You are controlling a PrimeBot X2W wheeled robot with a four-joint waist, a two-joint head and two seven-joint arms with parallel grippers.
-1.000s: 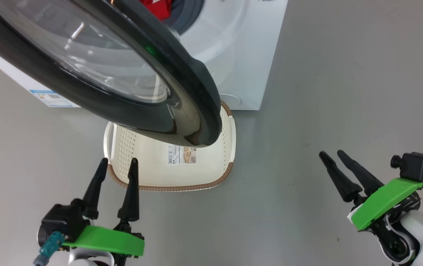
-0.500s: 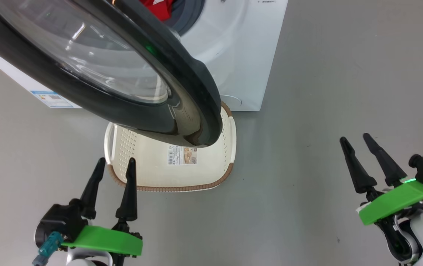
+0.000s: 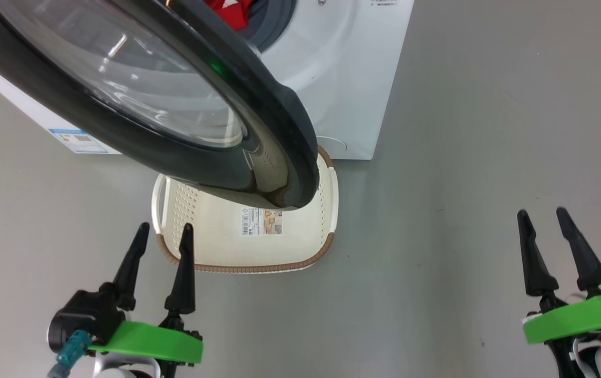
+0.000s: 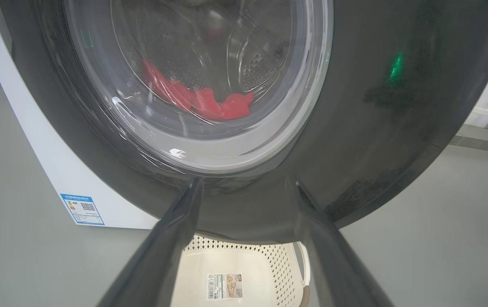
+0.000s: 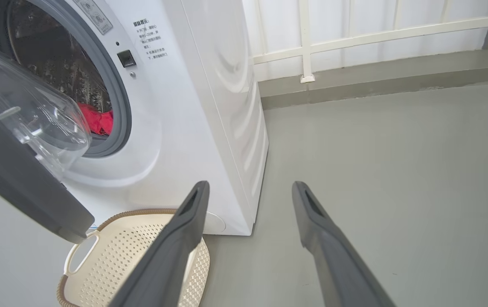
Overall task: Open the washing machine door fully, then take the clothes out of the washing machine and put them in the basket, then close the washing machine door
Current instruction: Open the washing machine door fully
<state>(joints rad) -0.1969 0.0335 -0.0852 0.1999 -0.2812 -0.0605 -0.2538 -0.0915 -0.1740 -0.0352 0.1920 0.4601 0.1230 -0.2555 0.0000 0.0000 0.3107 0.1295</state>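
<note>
While the washing machine door (image 3: 137, 89) stands swung out from the opening of the white washing machine (image 3: 342, 79), the red clothes (image 3: 227, 10) lie inside the steel drum. The left wrist view shows them through the clear glass bowl of the door, and the right wrist view shows them behind the grey rubber ring (image 5: 122, 106). The cream-white basket (image 3: 258, 268) stands on the grey floor (image 3: 463, 131) just in front of the machine. Seen from the head view, the low edge of the door's black rim covers its far part. A paper label (image 3: 262, 221) is on the basket's bottom.

At the lower left of the head view, the left jaws are spread and hold nothing. Their tips are near the basket's near left corner, and in the left wrist view they point at the door's black rim. The right jaws are also spread and hold nothing, at the lower right over bare floor, well apart from the basket and the machine.
</note>
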